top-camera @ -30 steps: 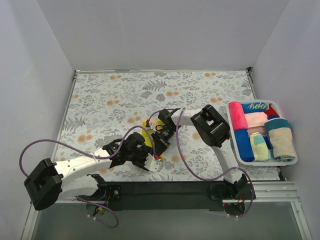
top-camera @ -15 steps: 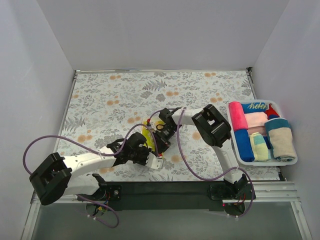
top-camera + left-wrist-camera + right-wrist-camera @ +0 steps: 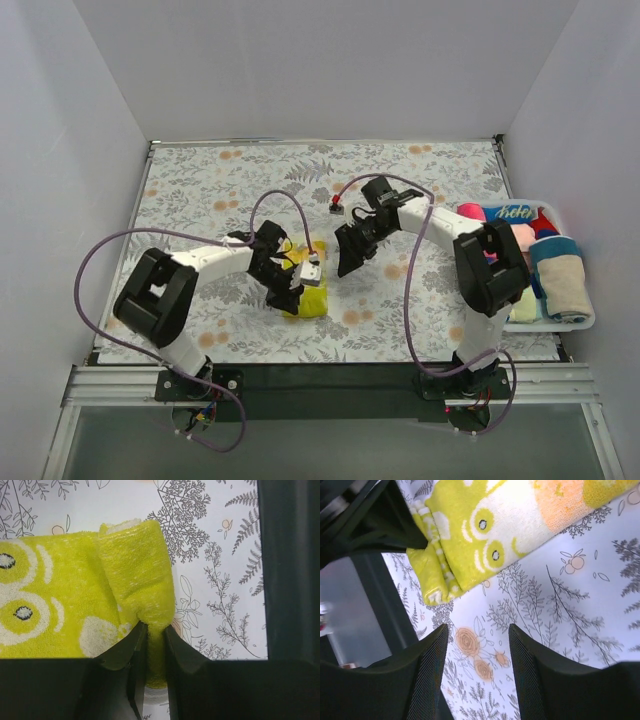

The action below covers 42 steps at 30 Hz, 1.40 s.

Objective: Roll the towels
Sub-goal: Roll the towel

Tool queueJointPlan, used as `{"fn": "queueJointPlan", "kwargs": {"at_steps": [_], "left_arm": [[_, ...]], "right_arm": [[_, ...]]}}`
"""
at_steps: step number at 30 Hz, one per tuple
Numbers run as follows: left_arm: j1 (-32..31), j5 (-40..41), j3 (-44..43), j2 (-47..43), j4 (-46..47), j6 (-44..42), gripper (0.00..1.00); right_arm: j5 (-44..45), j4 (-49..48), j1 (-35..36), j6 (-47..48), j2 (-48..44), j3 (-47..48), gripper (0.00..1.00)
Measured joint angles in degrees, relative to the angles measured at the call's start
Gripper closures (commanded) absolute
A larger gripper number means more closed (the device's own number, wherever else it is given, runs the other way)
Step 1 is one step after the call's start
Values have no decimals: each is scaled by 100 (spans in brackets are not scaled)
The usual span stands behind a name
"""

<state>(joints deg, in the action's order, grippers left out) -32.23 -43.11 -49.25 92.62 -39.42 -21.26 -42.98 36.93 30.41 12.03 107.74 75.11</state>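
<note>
Yellow terry with a cartoon face print, white eyes and an orange patch: that is the yellow towel [image 3: 308, 300] being worked on. It lies on the floral-covered bench [image 3: 200, 200] toward the near edge, roughly midway between the left and right edges.

In the white basket [image 3: 590, 322] at the right edge, several towels already lie as cylinders, among them a pink roll [image 3: 475, 232], a blue roll [image 3: 488, 288] and a beige roll [image 3: 565, 285]. That share of the job looks done. No other flat towel shows on the bench, so the yellow one seems to be the last.

It is only part-way. In the right wrist view it reads as a folded band with a loose, turned-over end rather than a firm cylinder. The left wrist view shows a thick fold at its edge, bunched and soft.

The left gripper [image 3: 155, 630] has its jaws pinching that fold. The right gripper [image 3: 477, 627] hangs above the bench just beside the towel, jaws spread with nothing between them.

Left to do, by my reading: finish and tighten the roll, then add it to the basket.
</note>
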Motion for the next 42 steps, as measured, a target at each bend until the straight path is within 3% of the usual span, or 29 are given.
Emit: {"fn": "queueJointPlan", "kwargs": {"at_steps": [8, 15, 25, 32, 33, 36, 37, 38, 42], "left_arm": [[511, -999, -1432, 1746, -1733, -232, 99], [901, -1639, -2055, 2774, -2780, -308, 96], [960, -1672, -2455, 3272, -3432, -304, 92], [1008, -1670, -2503, 3340, -3501, -221, 89], [1016, -1670, -2505, 3340, -3497, -205, 89], [1034, -1668, -2507, 3340, -3482, -168, 83], [1040, -1659, -2507, 3340, -3473, -160, 81], [1049, -1648, -2507, 3338, -3462, -142, 78], [1143, -1615, -2496, 3279, -3368, -15, 65]], "right_arm": [[669, -407, 293, 413, -1143, -581, 58], [1397, -584, 1373, 898, -1250, -800, 53], [2544, -1467, 2778, 1375, -1187, -894, 44], [2811, -1873, 3036, 1598, -643, -990, 46], [2830, -1934, 3036, 1615, -592, -1060, 48], [2892, -2068, 3036, 1707, -461, -1255, 67], [2911, -2146, 3029, 1711, -452, -1263, 90], [2911, -2188, 3023, 1751, -450, -1268, 98], [2846, -2247, 3001, 1709, -485, -1322, 99]]}}
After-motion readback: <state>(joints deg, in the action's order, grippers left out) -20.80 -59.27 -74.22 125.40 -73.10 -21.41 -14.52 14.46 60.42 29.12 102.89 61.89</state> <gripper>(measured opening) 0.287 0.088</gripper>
